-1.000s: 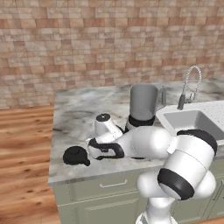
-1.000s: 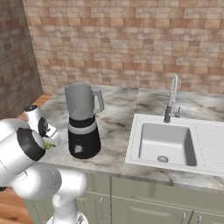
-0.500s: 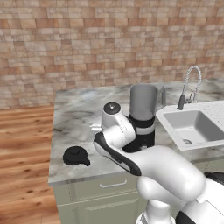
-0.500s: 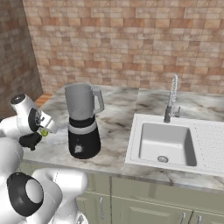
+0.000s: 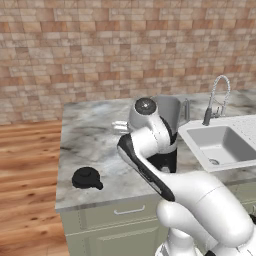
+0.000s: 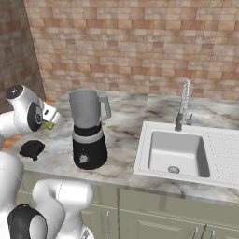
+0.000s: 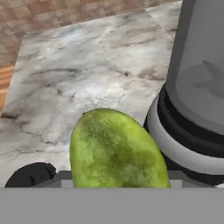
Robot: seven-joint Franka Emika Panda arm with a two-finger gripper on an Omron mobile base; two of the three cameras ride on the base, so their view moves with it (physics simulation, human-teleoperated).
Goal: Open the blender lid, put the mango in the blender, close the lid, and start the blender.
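Mango (image 7: 117,148) fills the lower centre of the hand view: oblong, smooth, yellow-green with darker mottled patches toward its lower half. We see it raised above the marble counter (image 7: 87,74), with the fingertips hidden beneath it; from the right base view a small green bit of it (image 6: 49,124) shows at the gripper (image 6: 50,119), left of the jar, so we record the gripper as closed on the mango and holding it clear of the counter. Just right of the fruit in the hand view stands the blender (image 7: 192,105): grey translucent jar above, pale ring and black base below. In the right base view we note the blender (image 6: 88,128) upright near the counter's front edge, handle to the right, small silver knob on the glossy base, jar mouth uncovered. The blender lid (image 5: 87,178), a black round cap with a raised knob, lies on the counter to the left of the blender, well apart from it; we see it also at (image 6: 31,149). To the right sits the sink (image 6: 179,154) with its faucet (image 6: 183,105). The arm's own white links cross in front of the blender in the left base view. Brick wall (image 5: 100,50) runs behind.
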